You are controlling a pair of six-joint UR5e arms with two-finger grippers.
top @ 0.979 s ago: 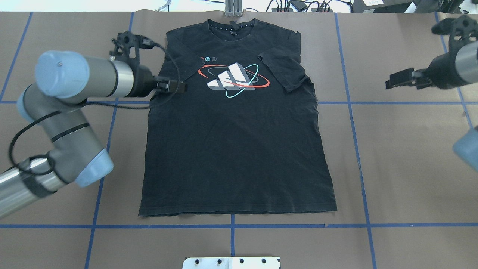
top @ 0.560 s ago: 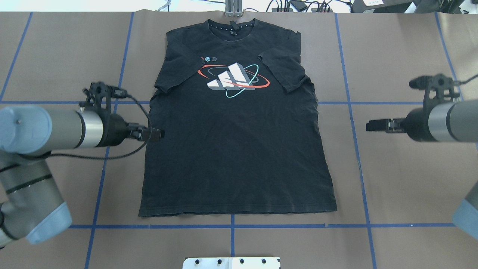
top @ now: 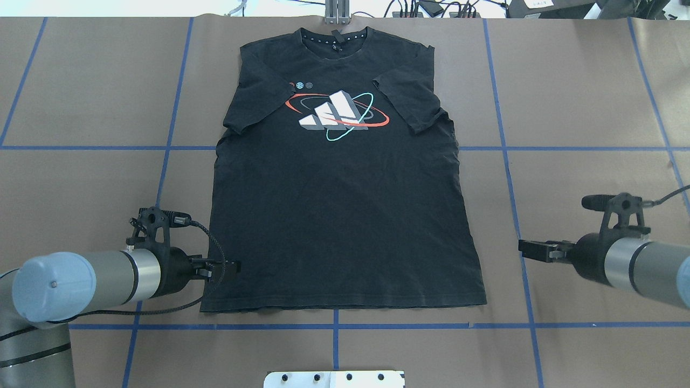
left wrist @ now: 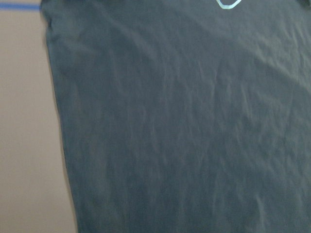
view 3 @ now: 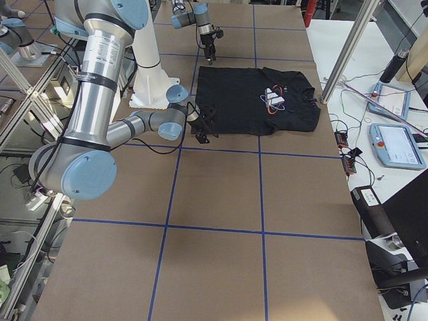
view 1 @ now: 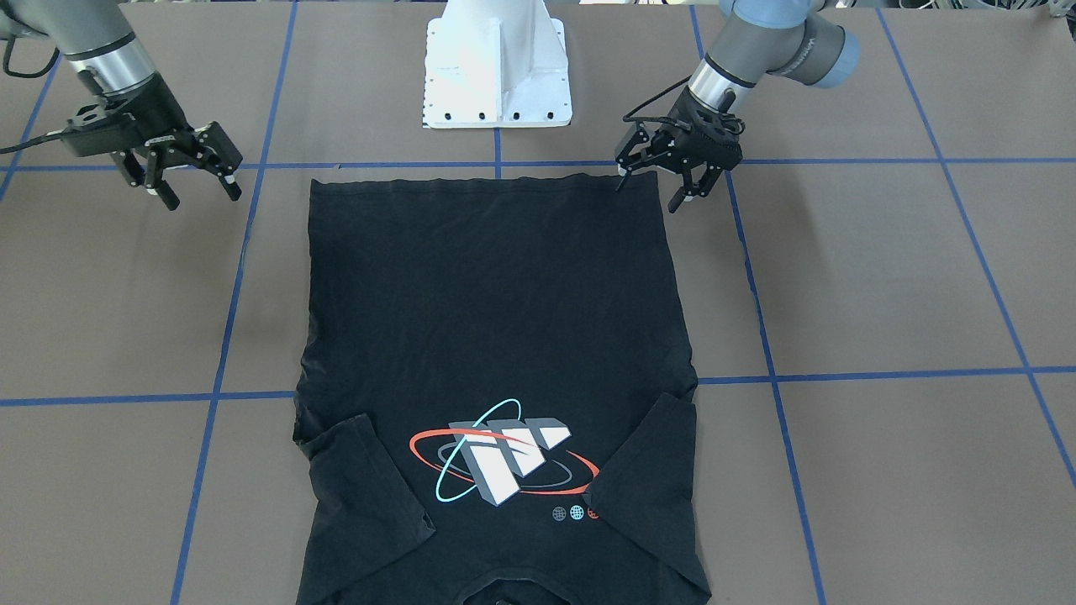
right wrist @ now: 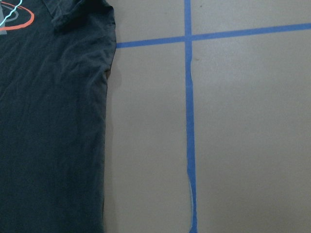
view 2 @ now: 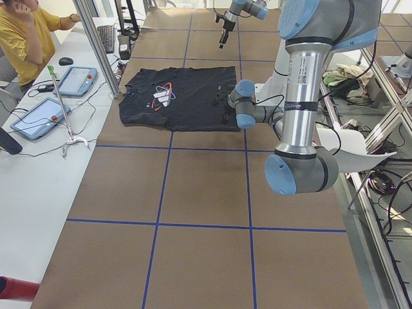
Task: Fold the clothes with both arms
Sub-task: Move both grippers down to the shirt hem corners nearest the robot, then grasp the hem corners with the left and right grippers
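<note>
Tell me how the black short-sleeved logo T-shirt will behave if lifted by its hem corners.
The black T-shirt looks thin and wrinkled, so it will probably drape limply and sag between grips. Its folded-in sleeves may flop open.

t-shirt (top: 345, 215) on table (top: 593, 81); left pincer (top: 232, 268) at its hem corner, right pincer (top: 525, 249) near.

Left arm (view 1: 786, 46) and right arm (view 1: 97, 38) angled down, wrists low, both jaws spread
</note>
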